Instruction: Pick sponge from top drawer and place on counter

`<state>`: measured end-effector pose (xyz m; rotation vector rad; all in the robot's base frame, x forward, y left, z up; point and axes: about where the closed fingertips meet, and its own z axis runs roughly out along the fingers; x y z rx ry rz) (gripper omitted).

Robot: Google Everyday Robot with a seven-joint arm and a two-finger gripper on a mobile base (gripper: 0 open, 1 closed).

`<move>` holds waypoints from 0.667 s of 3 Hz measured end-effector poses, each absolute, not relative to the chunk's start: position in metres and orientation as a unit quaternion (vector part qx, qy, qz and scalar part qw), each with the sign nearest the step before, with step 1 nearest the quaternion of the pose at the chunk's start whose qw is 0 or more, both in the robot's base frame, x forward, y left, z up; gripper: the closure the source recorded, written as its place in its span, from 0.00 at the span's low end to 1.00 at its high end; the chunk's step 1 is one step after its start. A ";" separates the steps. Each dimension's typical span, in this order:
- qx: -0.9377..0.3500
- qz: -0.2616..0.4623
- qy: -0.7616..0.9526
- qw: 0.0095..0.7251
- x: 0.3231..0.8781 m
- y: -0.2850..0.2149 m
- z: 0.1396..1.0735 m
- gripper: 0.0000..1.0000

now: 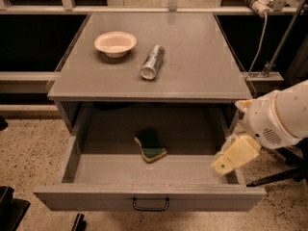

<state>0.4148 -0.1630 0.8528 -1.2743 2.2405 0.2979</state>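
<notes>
Near the middle of the open top drawer (108, 173), the sponge (150, 147) lies green side up, clear of the walls. Over the drawer's near right corner hangs our tool (226, 161); we cannot tell how wide it stands. We should swing it left, drop straight onto the sponge, then lift clear before crossing to the desk (197, 57).

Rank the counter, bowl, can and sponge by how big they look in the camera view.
Largest: counter
Next: bowl
Then can and sponge, too alike to rank, the sponge nearer.
The gripper hangs at the right front corner of the top drawer.
</notes>
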 end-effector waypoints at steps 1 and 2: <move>-0.421 0.112 0.844 0.314 0.462 -0.176 0.832 0.00; -0.416 0.103 0.842 0.328 0.470 -0.177 0.836 0.00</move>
